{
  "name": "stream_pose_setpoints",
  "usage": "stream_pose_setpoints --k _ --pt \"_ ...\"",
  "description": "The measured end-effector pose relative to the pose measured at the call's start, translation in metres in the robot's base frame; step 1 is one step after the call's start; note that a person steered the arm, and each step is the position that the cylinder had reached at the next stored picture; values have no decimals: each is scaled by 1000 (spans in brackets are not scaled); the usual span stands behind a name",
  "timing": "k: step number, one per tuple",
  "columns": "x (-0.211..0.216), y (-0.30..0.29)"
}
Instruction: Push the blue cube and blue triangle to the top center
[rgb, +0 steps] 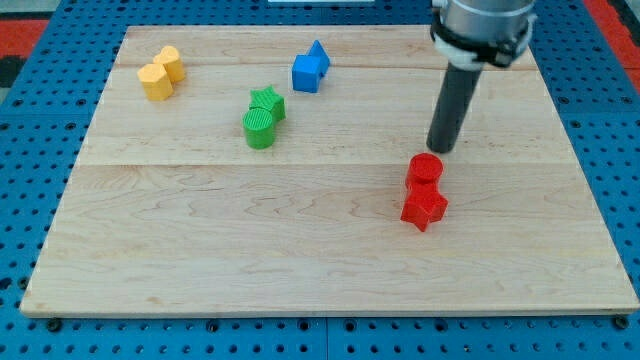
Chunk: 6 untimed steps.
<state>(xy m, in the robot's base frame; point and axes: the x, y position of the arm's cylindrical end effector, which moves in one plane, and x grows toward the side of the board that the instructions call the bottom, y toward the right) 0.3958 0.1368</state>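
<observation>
The blue cube (307, 73) sits near the view's top centre of the wooden board (200, 240), with the blue triangle (320, 52) touching its upper right side. My tip (438, 149) is far to the view's right of them and lower, just above the red cylinder (425, 169). The dark rod rises from the tip toward the view's top right.
A red star-like block (424, 207) touches the red cylinder from below. A green star (268, 102) and a green cylinder (259, 128) lie left of centre. Two yellow blocks (160, 74) sit at the top left. A blue pegboard (620, 200) surrounds the board.
</observation>
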Motion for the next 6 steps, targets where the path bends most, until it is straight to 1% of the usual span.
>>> stream_pose_setpoints --k 1,2,3,4,5,6 --pt "-43 -49" --pt "-47 -116" --pt "-66 -170" --pt "-94 -168" --pt "-99 -173" --pt "-119 -192"
